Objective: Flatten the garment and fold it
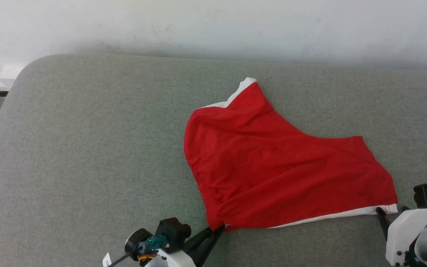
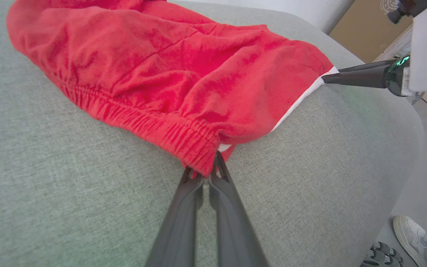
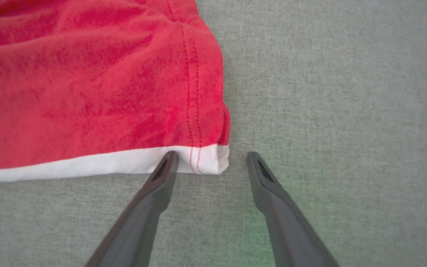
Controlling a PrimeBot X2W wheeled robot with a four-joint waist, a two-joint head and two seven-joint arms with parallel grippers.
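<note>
Near the front edge of the grey woven padded surface (image 1: 87,148), right of its middle, the small red soft shorts with white side stripes (image 1: 272,167) are lying wrinkled. Your left gripper (image 2: 208,174) is pinching the gathered waistband end. Your right gripper (image 3: 211,155) is standing spread around the white-striped corner, not yet closing. I am judging this as the flattening step: you are needing to close the right one, then pull both apart gently. A white wall (image 1: 198,22) is rising behind the far edge, and a person's white shoe (image 2: 413,231) is resting on the floor.
</note>
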